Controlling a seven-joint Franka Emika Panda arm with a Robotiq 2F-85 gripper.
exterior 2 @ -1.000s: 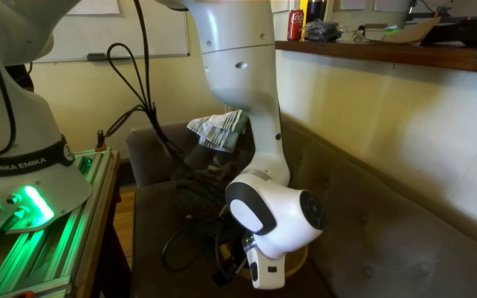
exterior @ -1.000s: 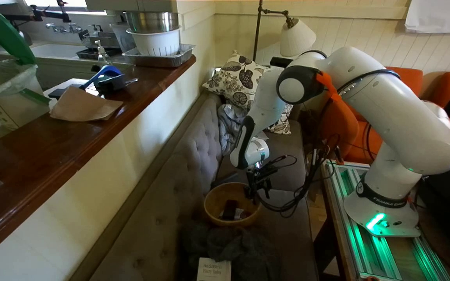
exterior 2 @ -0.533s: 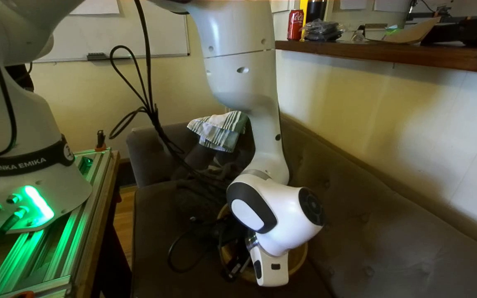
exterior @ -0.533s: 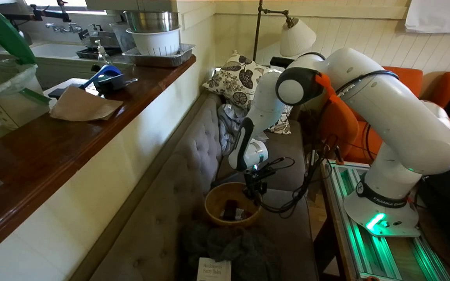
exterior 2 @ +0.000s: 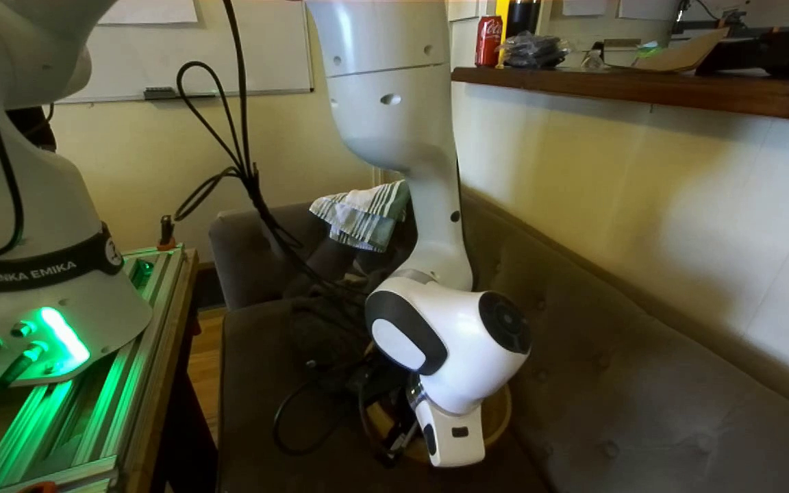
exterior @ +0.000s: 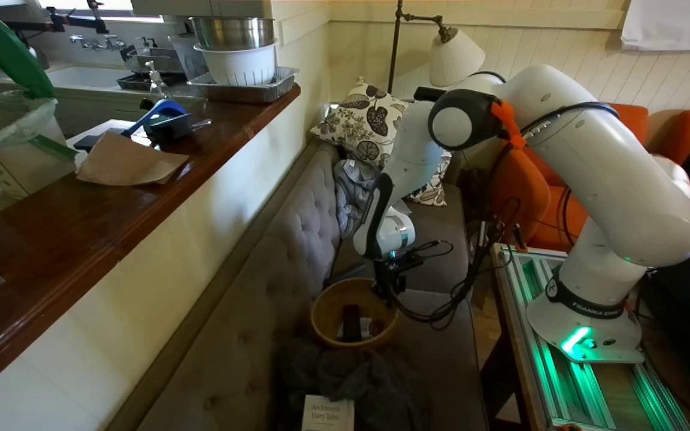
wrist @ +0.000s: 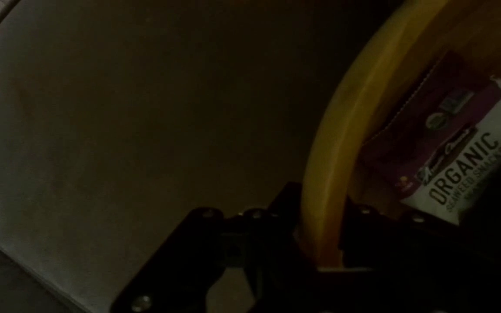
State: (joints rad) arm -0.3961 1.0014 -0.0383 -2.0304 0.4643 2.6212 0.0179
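Long grey bench of tufted fabric (exterior: 447, 371): backed against the cream wall (exterior: 195, 239); its seat spreads beneath my work.
White jointed robot arm (exterior: 608, 155): I have it reaching over from beside the bench in both exterior views, wrist low above the seat.
Crumpled dark grey cloth (exterior: 375, 383): heaped on the seat in an exterior view.
Round yellow-brown wooden-looking bowl (wrist: 339, 130): open side up, just beside the cloth. This is what I have hold of; whether its base rests on the seat or hangs just clear, I cannot tell.
Black two-fingered pincer (wrist: 321, 208): clamped on the bowl's rim, straddling it from inside and outside. My wrist view is dark, so the tips are hard to make out.
White book titled "Andersen's Fairy Tales" (exterior: 328, 413): cover up at the edge of the cloth, which lies between it and the bowl.
Dark oblong item (exterior: 351, 323): in the bowl; I cannot make out what it is.
Purple-and-white snack packet (wrist: 459, 152): in the bowl too, near the gripped rim, lettered "Organic Seaweed Snacks".
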